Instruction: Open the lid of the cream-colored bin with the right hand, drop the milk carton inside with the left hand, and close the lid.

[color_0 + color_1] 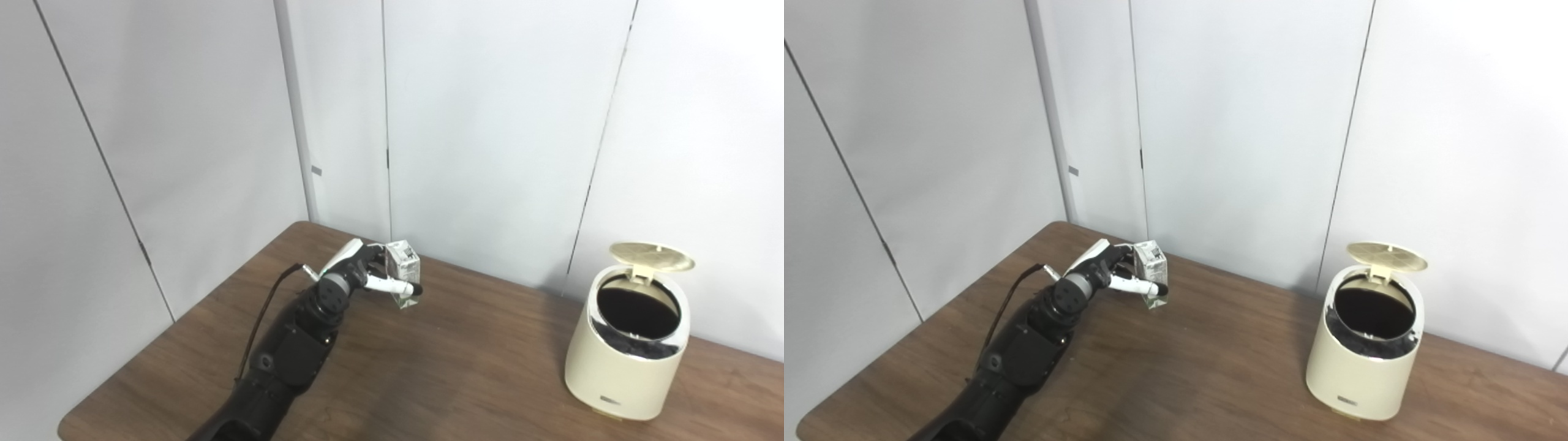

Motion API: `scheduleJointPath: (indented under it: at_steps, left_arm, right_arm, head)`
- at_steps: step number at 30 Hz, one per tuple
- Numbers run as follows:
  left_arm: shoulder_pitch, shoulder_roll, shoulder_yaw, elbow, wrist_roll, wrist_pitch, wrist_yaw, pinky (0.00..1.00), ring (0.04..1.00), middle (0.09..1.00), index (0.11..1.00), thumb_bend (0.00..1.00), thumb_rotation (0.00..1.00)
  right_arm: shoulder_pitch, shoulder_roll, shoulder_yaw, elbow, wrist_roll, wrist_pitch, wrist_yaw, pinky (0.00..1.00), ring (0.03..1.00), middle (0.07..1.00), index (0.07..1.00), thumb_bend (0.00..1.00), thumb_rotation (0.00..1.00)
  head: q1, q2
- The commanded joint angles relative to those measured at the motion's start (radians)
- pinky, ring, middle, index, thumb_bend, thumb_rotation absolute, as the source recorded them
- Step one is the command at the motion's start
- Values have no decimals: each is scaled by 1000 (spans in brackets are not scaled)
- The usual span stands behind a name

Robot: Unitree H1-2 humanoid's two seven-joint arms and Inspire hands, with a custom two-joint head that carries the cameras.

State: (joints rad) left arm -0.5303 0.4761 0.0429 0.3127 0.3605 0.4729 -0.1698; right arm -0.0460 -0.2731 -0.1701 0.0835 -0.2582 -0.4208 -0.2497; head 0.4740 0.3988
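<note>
Left hand [361, 272] wrapped around boxy milk carton [404, 263] at wood-grain desk [465, 361] far-left side — rounded, glossy cream-colored bin [625, 361] well apart right, gold disc lid [651, 256] flipped up.

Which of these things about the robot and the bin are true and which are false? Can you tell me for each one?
1. The lid of the cream-colored bin is open. True.
2. The left hand has its fingers around the milk carton. True.
3. The milk carton is already inside the bin. False: it is far to the left of the bin, in the left hand over the table.
4. The right hand is holding the lid up. False: no right hand is in view, and the lid stands up by itself.
5. The bin is lying on its side. False: it stands upright on the table.
</note>
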Motion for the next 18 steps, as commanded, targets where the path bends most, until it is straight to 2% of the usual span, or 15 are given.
scheduleJointPath:
  at_steps: [1, 7, 10, 12, 15, 16, 17, 18]
  left_arm:
    - [-50, 24, 3, -11, -2, -7, 15, 675, 806, 872, 913, 1000, 345]
    - [-46, 19, -12, -12, 0, -13, 40, 670, 812, 875, 913, 1000, 351]
    - [-39, -9, 9, -9, 2, -39, 115, 657, 792, 841, 871, 956, 261]
    - [-32, -45, 32, 1, 23, -82, 234, 588, 718, 770, 798, 891, 155]
    - [-38, -103, 69, 68, 58, -185, 463, 481, 581, 625, 656, 786, 27]
    - [-46, -117, 78, 104, 65, -223, 530, 450, 540, 552, 588, 656, 13]
    - [-53, -126, 83, 135, 66, -257, 576, 409, 493, 506, 541, 576, 5]
    - [-60, -134, 89, 161, 62, -280, 612, 390, 473, 492, 520, 549, 2]
  right_arm:
    - [46, 24, 4, 27, -8, -24, -10, 460, 634, 685, 660, 392, 768]
    - [50, 29, 3, 11, -9, -10, -7, 456, 630, 681, 659, 414, 787]
    - [53, 30, 2, 0, -7, 3, -3, 449, 627, 679, 657, 425, 790]
    - [55, 30, 2, -4, -7, 4, -3, 445, 625, 678, 654, 432, 794]
    - [56, 30, 3, -8, -10, 8, -4, 443, 622, 676, 653, 447, 809]
    - [57, 30, 3, -10, -6, 11, -2, 446, 624, 677, 654, 459, 817]
    - [57, 31, 4, -11, -1, 13, 1, 448, 624, 676, 653, 470, 816]
    - [58, 31, 4, -11, 6, 15, 4, 450, 625, 676, 653, 474, 814]
  head:
    - [-2, 1]
    - [-11, 4]
    - [-12, 4]
    - [-14, 5]
    - [-16, 5]
    - [-16, 5]
    - [-16, 5]
    - [-16, 5]
